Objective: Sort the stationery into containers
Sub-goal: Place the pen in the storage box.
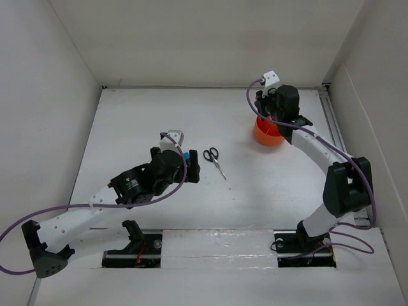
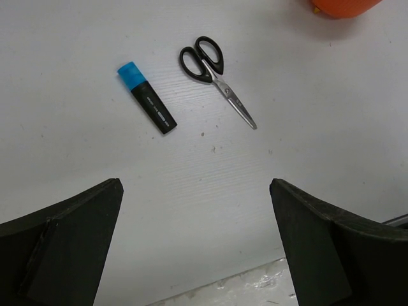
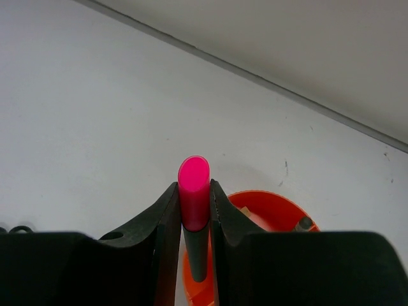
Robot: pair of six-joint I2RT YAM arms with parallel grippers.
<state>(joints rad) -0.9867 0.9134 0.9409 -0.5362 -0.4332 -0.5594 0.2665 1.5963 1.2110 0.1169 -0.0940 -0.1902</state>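
The right gripper (image 3: pixel 193 190) is clamped on the pink highlighter (image 3: pixel 193 173). Its fingers are closed on the cap, cap up, with the body pointing down at the cup (image 3: pixel 275 203). The lower end seems to hang over the cup's edge rather than its middle, so a release here could strike the rim and bounce the highlighter onto the table (image 1: pixel 146 115). A dark pen end (I can't tell which pen) stands inside the cup at the right. The highlighter could jam against it, or land propped and tilted. A hard push downward might also tip or shove the cup, since nothing steadies it.

The left gripper (image 2: pixel 196 185) is spread wide and holds nothing, hanging above bare table. The blue highlighter (image 2: pixel 148 99) and the scissors (image 2: pixel 213 73) lie ahead of it, near each other but not touching. If it comes down on the highlighter with its jaws this wide, it may snag the scissor handles. The barrel could also roll or squirt out of a crooked pinch.
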